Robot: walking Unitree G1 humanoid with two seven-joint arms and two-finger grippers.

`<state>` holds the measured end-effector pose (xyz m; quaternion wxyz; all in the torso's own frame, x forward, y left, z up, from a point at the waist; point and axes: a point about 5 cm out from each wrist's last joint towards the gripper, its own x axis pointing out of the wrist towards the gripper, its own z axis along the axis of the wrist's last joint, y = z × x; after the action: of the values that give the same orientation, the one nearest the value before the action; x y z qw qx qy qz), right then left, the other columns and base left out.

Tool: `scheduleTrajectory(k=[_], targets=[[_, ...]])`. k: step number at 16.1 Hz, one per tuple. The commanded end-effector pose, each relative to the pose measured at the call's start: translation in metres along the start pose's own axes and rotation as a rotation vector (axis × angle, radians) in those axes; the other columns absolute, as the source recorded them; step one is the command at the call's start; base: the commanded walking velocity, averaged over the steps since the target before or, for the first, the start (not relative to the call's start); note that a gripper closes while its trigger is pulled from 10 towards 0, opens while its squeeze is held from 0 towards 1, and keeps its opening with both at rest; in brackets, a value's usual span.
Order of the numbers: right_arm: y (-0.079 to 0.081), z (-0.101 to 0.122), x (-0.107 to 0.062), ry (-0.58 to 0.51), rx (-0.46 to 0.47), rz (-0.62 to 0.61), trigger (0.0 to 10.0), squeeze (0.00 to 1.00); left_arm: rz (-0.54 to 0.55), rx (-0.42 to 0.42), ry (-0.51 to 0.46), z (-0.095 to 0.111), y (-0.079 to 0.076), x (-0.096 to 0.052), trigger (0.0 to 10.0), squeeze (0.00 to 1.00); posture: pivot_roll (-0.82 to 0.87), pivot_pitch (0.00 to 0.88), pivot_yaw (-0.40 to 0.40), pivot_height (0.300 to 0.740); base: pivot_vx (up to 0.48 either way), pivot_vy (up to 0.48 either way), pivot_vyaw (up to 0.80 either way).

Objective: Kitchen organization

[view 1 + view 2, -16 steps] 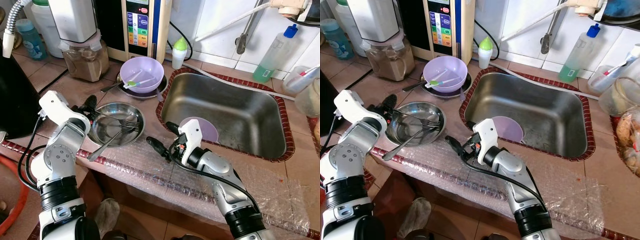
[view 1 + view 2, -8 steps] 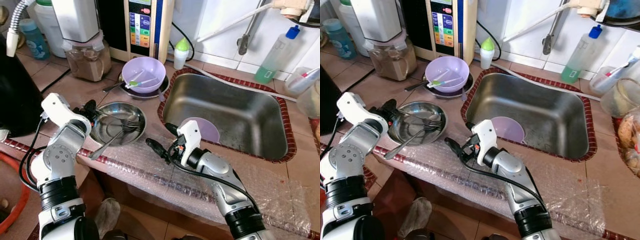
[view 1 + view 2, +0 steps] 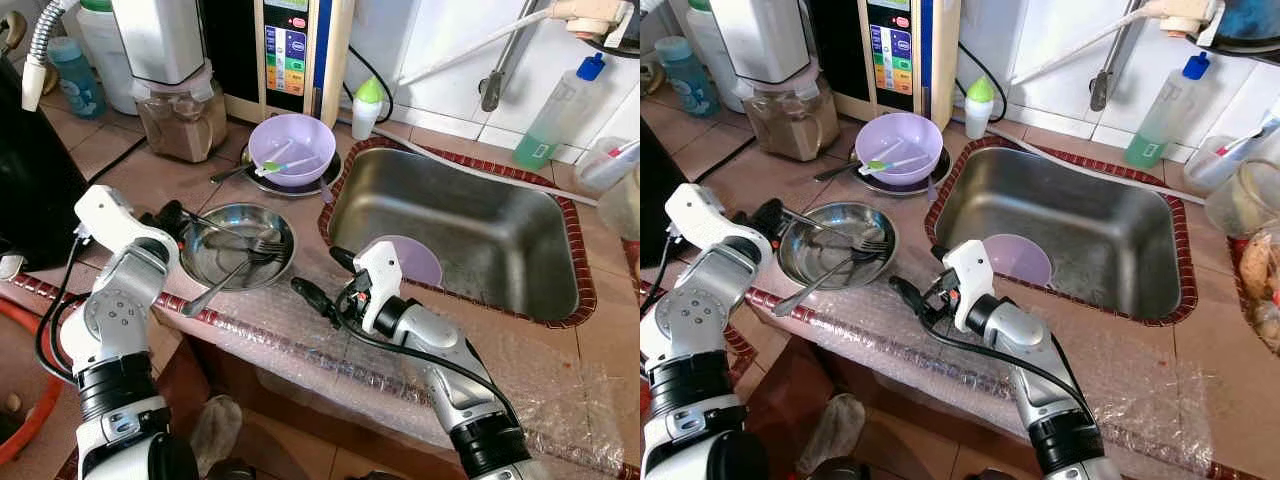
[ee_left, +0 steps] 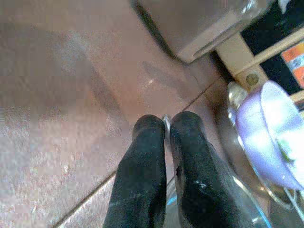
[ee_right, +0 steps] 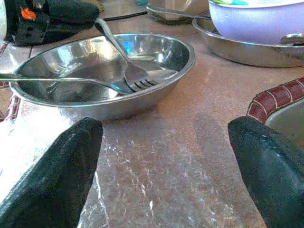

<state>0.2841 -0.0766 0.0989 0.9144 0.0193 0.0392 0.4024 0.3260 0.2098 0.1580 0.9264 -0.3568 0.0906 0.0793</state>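
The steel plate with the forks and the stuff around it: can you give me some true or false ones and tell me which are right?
1. Two forks lie in the steel plate. True.
2. The right end effector is shut tight. False: its fingers stand wide apart, pointing at the plate.
3. The left end effector is at the plate's rim, fingers close together on a fork's handle. True.
4. The purple bowl on the counter is empty. False: a green and white utensil rests in it.
5. Another purple bowl sits inside the sink. True.
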Motion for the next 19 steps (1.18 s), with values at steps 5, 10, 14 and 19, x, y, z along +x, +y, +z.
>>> scheduleTrajectory(k=[5,10,14,19], targets=[[-0.001,0.001,0.002,0.001,-0.012,0.005,10.0,0.0,-0.061,-0.029,-0.099,0.018,-0.013,-0.003,0.0,0.0,0.09,0.025,-0.039,0.74,0.0,0.0,0.0],[-0.005,0.002,0.002,-0.008,-0.014,-0.011,10.0,0.0,-0.144,-0.047,-0.143,0.025,-0.03,-0.01,0.0,0.0,0.09,0.023,-0.043,0.74,0.0,0.0,0.0],[-0.005,0.0,0.0,0.0,-0.016,-0.016,10.0,0.0,-0.164,-0.004,-0.106,0.009,-0.029,-0.018,10.0,1.0,0.09,0.037,-0.048,0.74,0.0,0.0,0.0],[-0.003,-0.004,-0.002,0.011,-0.014,-0.012,10.0,0.0,-0.192,0.111,-0.07,-0.003,-0.019,-0.042,10.0,1.0,0.1,0.055,-0.052,0.74,0.0,0.0,0.0]])
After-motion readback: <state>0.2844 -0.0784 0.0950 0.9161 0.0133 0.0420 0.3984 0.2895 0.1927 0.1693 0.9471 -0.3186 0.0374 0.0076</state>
